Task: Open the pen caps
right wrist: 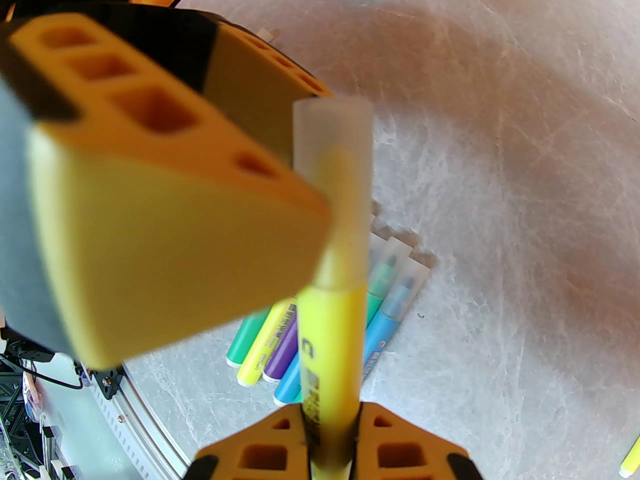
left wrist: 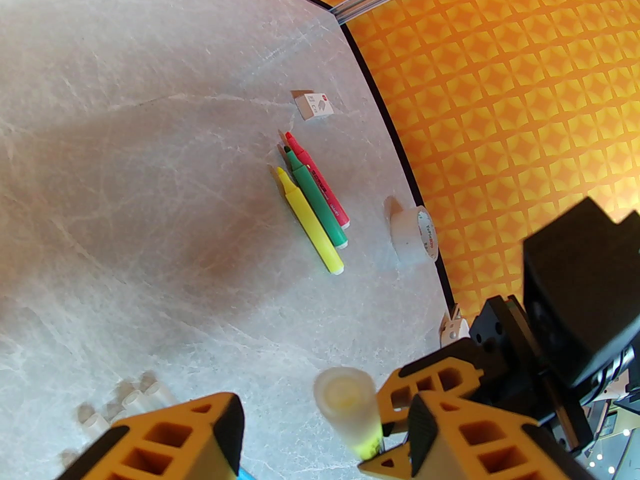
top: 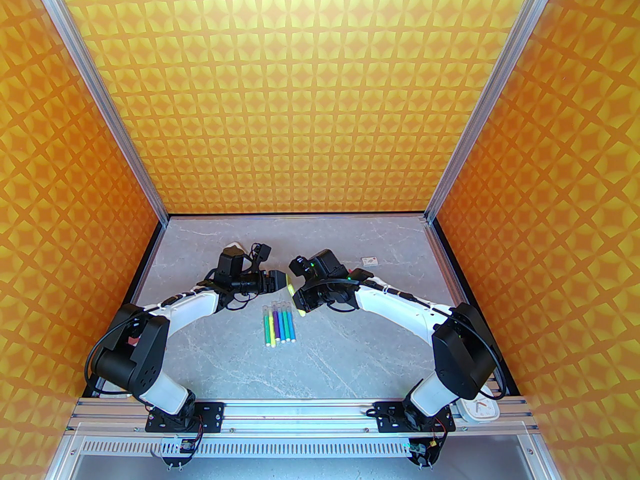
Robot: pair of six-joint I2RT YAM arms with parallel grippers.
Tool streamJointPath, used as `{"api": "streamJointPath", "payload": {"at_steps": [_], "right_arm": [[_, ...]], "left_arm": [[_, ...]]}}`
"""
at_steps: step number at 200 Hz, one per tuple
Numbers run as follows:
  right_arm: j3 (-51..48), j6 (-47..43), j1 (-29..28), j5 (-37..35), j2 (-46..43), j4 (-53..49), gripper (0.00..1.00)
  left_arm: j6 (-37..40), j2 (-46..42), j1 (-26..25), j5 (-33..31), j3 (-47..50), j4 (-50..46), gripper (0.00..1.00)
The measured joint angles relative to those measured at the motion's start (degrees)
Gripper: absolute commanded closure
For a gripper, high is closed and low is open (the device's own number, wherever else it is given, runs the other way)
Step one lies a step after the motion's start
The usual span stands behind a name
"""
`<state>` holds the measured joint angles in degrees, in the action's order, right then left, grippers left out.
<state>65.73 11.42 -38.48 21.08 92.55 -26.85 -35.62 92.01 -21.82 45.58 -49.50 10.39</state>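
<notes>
My right fingers (right wrist: pixel 250 455) clench the yellow pen (right wrist: pixel 330 348) by its barrel, so its cap (left wrist: pixel 345 398) juts between my parted left fingers (left wrist: pixel 165 443), ready for pulling.

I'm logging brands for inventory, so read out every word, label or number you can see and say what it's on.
"YuFin", followed by letters too blurred to read: on the inner core of the tape roll.
Print along the red pen: too small to read.
Label on the small white box: a red mark, characters blurred.
Dark print along the raised yellow pen: blurred, unreadable.
</notes>
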Motion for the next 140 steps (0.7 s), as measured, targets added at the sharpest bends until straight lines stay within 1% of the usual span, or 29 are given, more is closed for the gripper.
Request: {"api": "streamJointPath", "payload": {"at_steps": [37,75,126,140], "right_arm": [[0.0,-0.2,0.0,0.6,0.0,0.2,1.00],[0.0,-0.2,0.0,0.6,-0.9,0.4,1.00],[-0.2,-0.2,0.0,0.6,-1.8,1.1,1.00],[-0.3,-0.2,0.0,0.6,-1.8,1.1,1.00]], "left_arm": [[-1.7,0.1,0.0,0.9,-0.2,2.2,0.54],[-2.2,0.4,-0.4,1.7,-0.5,3.7,0.60],[-3.0,0.8,-0.7,2.6,-0.5,4.4,0.74],[-3.1,0.9,-0.7,2.9,-0.5,4.5,0.76]]}}
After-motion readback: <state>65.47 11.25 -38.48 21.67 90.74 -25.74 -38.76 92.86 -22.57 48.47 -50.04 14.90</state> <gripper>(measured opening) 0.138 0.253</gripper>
